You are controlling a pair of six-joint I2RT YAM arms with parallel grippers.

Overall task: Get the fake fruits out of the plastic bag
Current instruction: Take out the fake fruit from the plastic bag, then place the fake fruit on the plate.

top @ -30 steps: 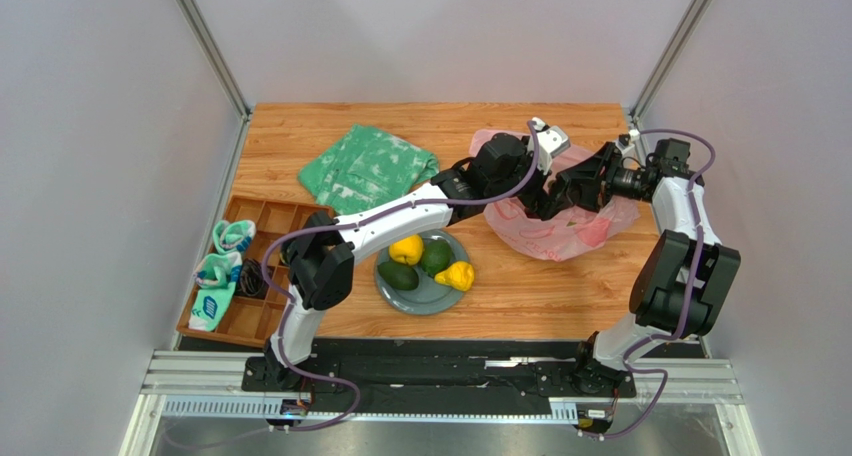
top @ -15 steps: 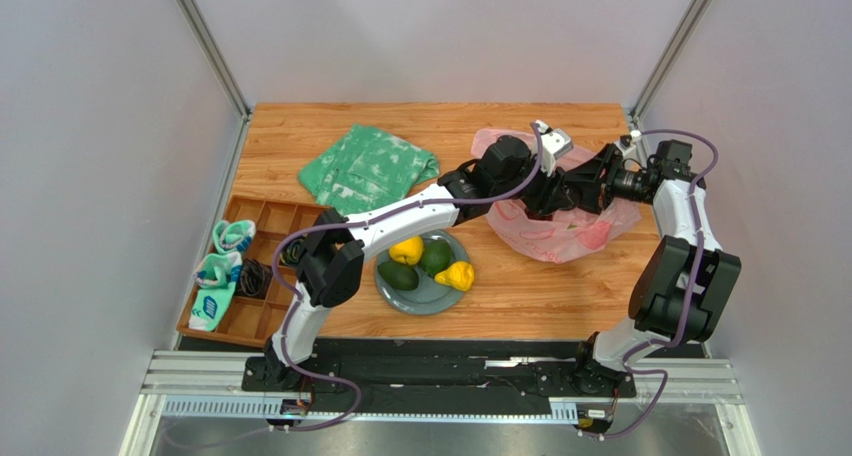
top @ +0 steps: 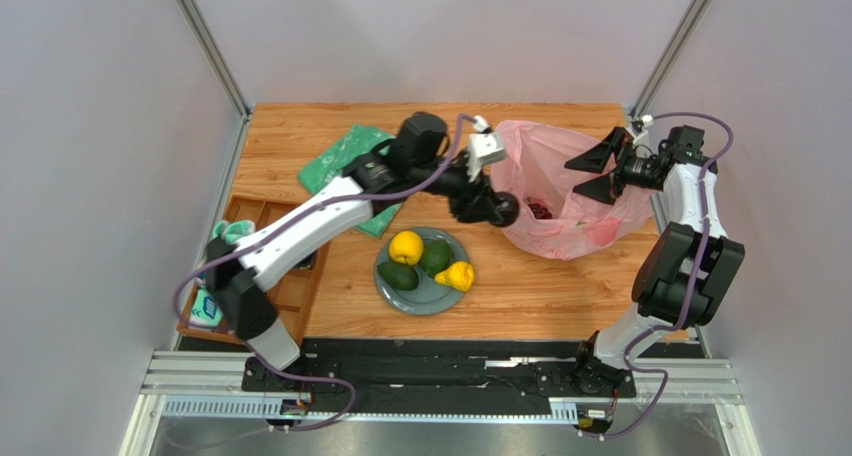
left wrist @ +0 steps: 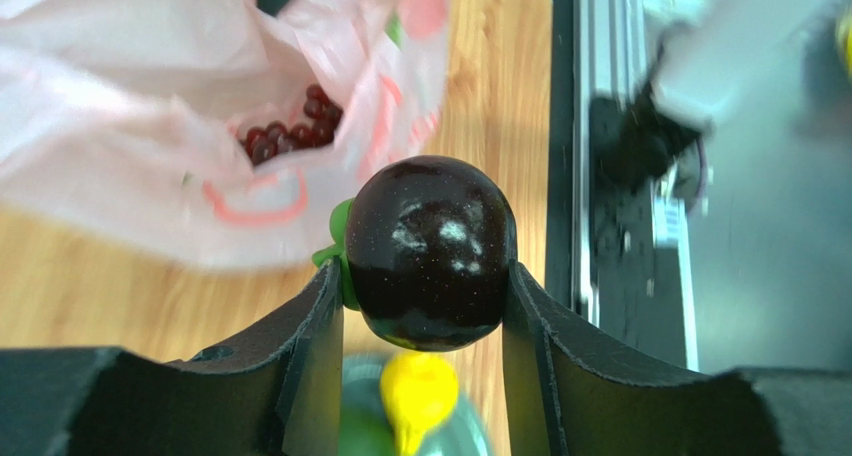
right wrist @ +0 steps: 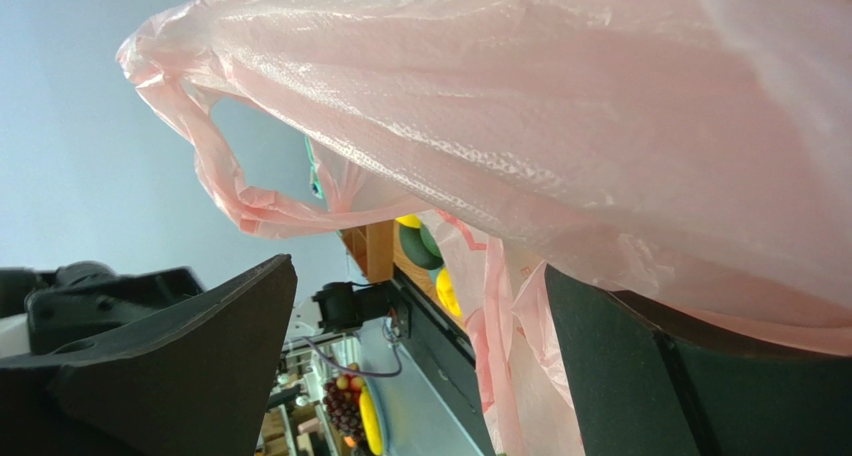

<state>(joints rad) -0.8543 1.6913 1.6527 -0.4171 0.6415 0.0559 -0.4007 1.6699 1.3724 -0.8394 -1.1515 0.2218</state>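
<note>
My left gripper [top: 497, 209] is shut on a dark purple round fruit [left wrist: 430, 251] with a green leaf and holds it above the table, between the pink plastic bag [top: 570, 191] and the plate [top: 425, 298]. A dark red grape bunch [top: 540, 209] lies inside the bag and also shows in the left wrist view [left wrist: 290, 131]. The plate holds a yellow citrus [top: 406, 247], two green avocados [top: 398, 275] and a yellow lumpy fruit [top: 457, 275]. My right gripper [top: 572, 178] is open at the bag's far right rim. In its wrist view the bag film [right wrist: 560, 126] drapes over one finger.
A flat green patterned bag [top: 345, 166] lies at the back left, partly under my left arm. A wooden compartment tray [top: 262, 311] with small rolled items stands at the left edge. The right frame post is close behind my right arm.
My left gripper has come out of the bag to the left with the dark fruit in it. My right gripper has barely moved and the bag mouth now stands taller.
</note>
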